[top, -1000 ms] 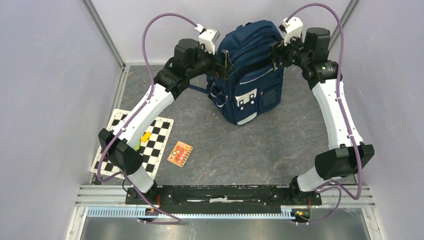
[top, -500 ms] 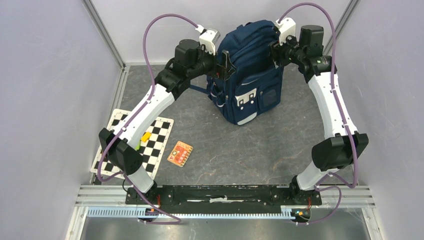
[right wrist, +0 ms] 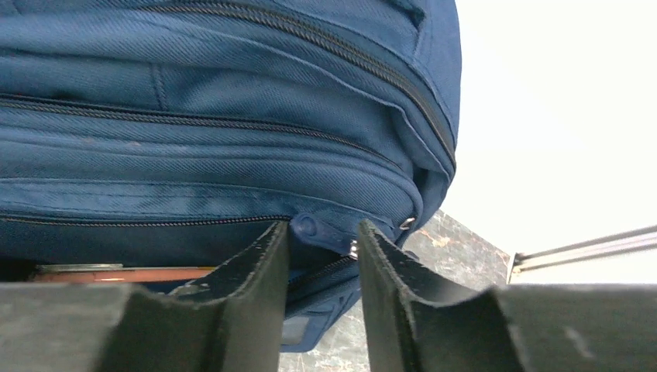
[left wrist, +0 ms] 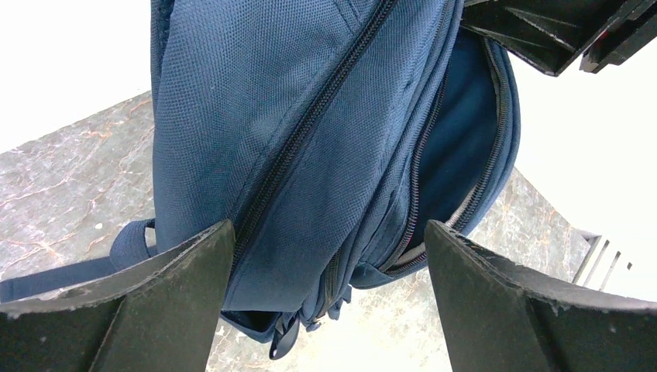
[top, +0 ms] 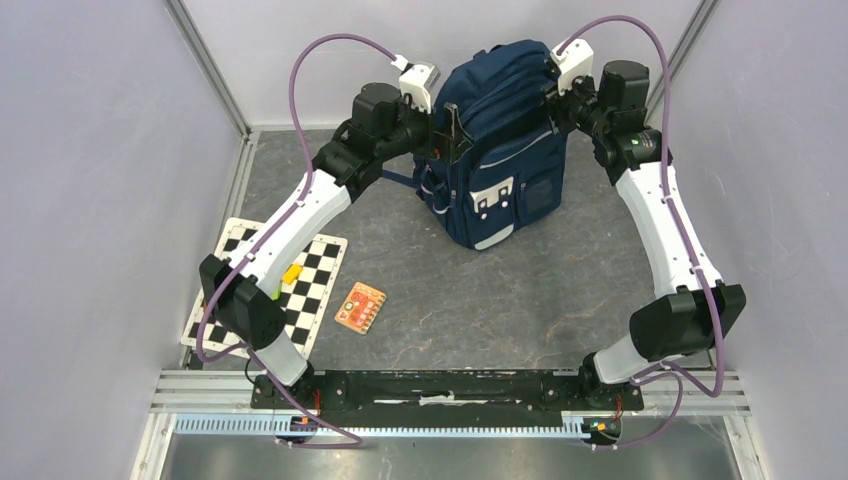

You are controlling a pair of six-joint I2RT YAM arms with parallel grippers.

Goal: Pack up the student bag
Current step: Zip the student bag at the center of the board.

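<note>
One grey marbled tabletop (top: 560, 290), pale blank walls (top: 90, 150) around it, and a black mounting bar (top: 450, 385) along the near edge. A checkerboard sheet (top: 310, 290) lay near-left with a small yellow block (top: 291, 273) on it; an orange card (top: 360, 306) lay flat just beside the sheet, on bare table. The student bag (top: 500, 150) stood upright at the far middle, front pockets facing the arms, well apart from the card and sheet. The only container was the bag. From the left wrist, its main zip gaped partway with only dark lining visible inside, and a loose strap (left wrist: 70, 271) trailed on the table. From the right wrist, a lower opening showed a thin brownish flat edge (right wrist: 116, 273) inside; what it was, I could not tell. The left gripper (left wrist: 329, 232) was spread wide, with its fingers either side of the bag's upper left side, holding nothing. The right gripper (right wrist: 321, 226) sat at the upper right side, jaws narrow, with a blue zip tab (right wrist: 310, 227) at the tips. Whether it pinched the tab or was just lined up, I could not tell.
</note>
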